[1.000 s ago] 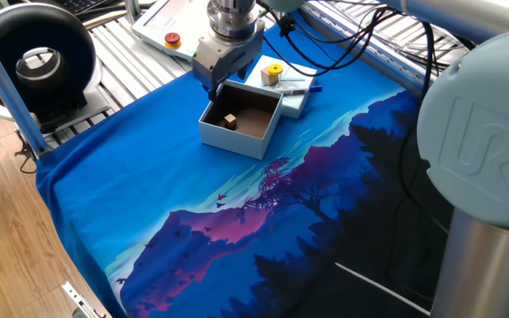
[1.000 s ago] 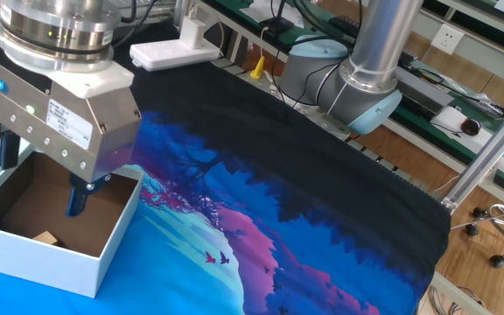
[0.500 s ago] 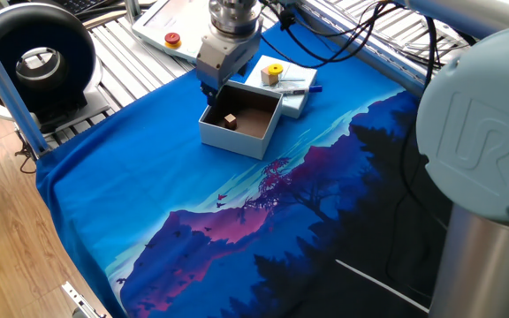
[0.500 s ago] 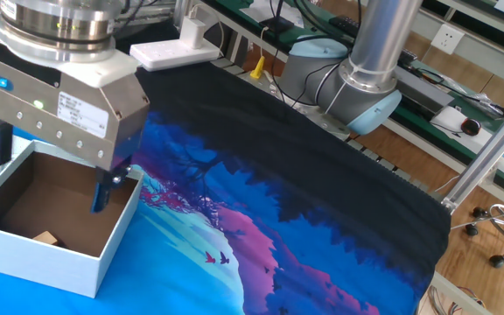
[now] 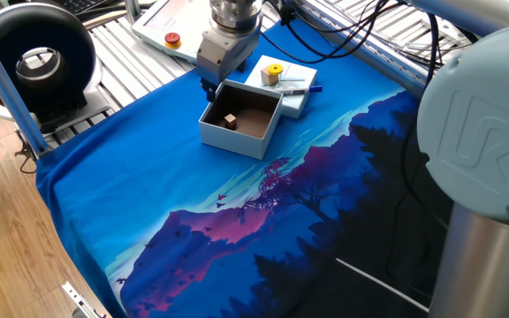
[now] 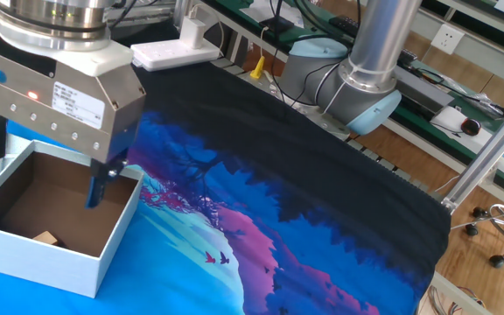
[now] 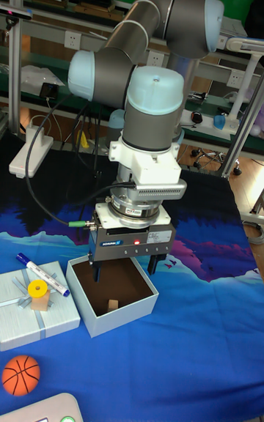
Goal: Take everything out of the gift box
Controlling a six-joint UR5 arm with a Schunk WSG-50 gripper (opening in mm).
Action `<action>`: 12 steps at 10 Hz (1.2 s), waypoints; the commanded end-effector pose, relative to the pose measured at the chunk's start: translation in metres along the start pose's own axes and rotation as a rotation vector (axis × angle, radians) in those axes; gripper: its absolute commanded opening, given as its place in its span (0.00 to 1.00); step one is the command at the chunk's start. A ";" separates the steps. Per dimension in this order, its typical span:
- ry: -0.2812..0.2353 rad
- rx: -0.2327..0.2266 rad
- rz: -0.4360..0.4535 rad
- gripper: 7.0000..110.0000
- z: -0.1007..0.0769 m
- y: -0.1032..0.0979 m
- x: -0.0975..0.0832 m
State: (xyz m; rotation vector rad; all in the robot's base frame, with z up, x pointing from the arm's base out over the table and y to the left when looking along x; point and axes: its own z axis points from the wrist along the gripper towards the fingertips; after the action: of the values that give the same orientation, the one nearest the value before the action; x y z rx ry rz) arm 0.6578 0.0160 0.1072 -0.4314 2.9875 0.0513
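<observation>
The hand (image 7: 125, 268) has lifted slightly, fingers spread wide and empty above the gift box (image 7: 112, 295) on the surface. One wooden cube (image 7: 112, 306) remains inside, probably its next target.

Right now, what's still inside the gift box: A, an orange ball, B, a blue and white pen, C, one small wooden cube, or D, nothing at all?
C: a single wooden cube sits on the brown floor of the gift box; the ball lies outside it on the cloth, and the pen rests on the lid.
</observation>
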 end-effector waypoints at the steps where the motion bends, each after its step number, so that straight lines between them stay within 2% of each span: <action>1: -0.014 0.026 0.055 0.15 -0.002 -0.005 -0.003; 3: 0.000 0.042 0.071 0.15 -0.002 -0.008 0.002; 8: -0.007 0.021 0.065 0.15 -0.002 -0.004 -0.001; 12: 0.001 0.034 0.081 0.15 -0.002 -0.008 0.001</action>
State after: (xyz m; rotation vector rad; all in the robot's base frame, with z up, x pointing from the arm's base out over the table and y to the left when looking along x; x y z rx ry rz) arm 0.6578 0.0084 0.1077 -0.3285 3.0001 -0.0013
